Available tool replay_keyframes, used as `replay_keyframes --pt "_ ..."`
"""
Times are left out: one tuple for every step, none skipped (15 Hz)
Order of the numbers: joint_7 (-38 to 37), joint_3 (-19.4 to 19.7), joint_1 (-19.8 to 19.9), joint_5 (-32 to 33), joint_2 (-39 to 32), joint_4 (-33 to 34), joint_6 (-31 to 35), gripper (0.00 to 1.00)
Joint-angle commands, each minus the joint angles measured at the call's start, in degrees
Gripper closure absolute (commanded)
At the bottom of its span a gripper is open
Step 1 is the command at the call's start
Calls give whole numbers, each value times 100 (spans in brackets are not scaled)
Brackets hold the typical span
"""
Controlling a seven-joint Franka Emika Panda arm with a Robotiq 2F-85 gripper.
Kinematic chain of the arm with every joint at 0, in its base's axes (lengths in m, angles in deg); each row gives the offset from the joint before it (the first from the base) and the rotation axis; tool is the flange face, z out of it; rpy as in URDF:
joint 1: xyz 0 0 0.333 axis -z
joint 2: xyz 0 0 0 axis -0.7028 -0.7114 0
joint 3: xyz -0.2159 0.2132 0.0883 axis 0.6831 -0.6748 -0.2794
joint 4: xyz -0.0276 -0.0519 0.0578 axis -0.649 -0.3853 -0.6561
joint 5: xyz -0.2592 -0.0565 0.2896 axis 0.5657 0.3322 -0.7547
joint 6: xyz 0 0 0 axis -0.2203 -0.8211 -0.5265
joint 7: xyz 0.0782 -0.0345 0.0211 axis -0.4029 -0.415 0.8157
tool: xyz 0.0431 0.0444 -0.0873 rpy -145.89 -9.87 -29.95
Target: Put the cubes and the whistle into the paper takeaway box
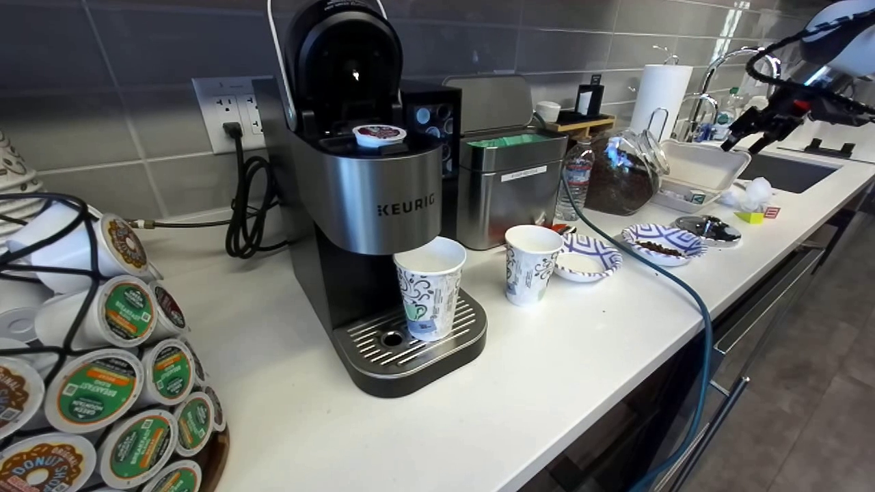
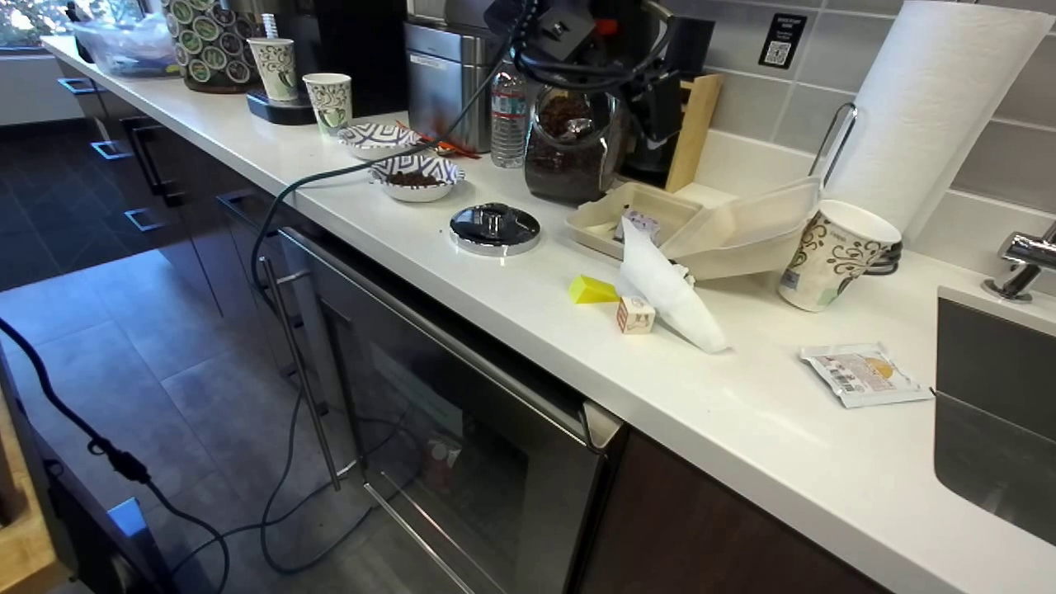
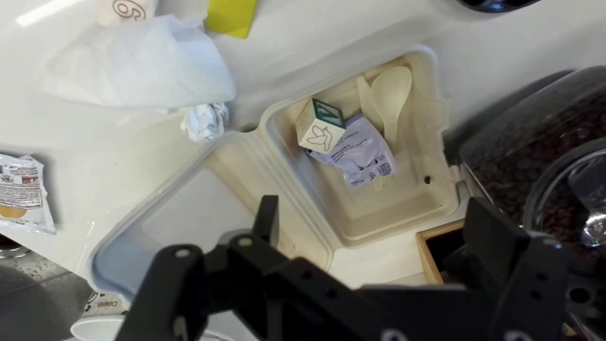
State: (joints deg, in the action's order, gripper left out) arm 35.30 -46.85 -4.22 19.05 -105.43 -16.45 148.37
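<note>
The paper takeaway box stands open in both exterior views [image 1: 711, 167] [image 2: 747, 239] and in the wrist view [image 3: 397, 213]. One lettered cube [image 3: 322, 125] lies inside it, on a purple wrapper. A second cube [image 2: 635, 315] is on the counter near the front edge; it also shows in the wrist view [image 3: 127, 10]. Beside it lies a yellow wedge-shaped piece [image 2: 591, 290] [image 3: 231, 16], possibly the whistle. My gripper [image 1: 742, 145] is above the box area; in the wrist view [image 3: 378, 225] its fingers are wide apart with nothing between them.
White tissue [image 2: 668, 289] lies between the loose cube and the box. A bean jar [image 2: 569, 148] and wooden organizer [image 2: 697, 132] stand behind the box. A paper cup [image 2: 837, 256], paper towel roll [image 2: 932, 107], sachet [image 2: 865, 374] and chrome lid [image 2: 495, 228] are nearby.
</note>
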Motion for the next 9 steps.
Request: replay_keyframes --pt "58 158 -121 -106 -19 46 -41 0" --pt "59 158 -121 -105 -19 45 -40 0" --pt "61 158 -121 -105 -19 45 -39 0" --pt "62 158 -121 -105 -19 45 -39 0" --pt "63 158 -121 -105 -19 45 -38 0" --pt "-85 319 -240 133 -47 -13 163 0" --pt "-164 490 -311 361 -88 14 41 0" --pt "-193 650 -332 495 -138 12 5 0" --pt "-230 773 -359 598 -185 15 -42 0"
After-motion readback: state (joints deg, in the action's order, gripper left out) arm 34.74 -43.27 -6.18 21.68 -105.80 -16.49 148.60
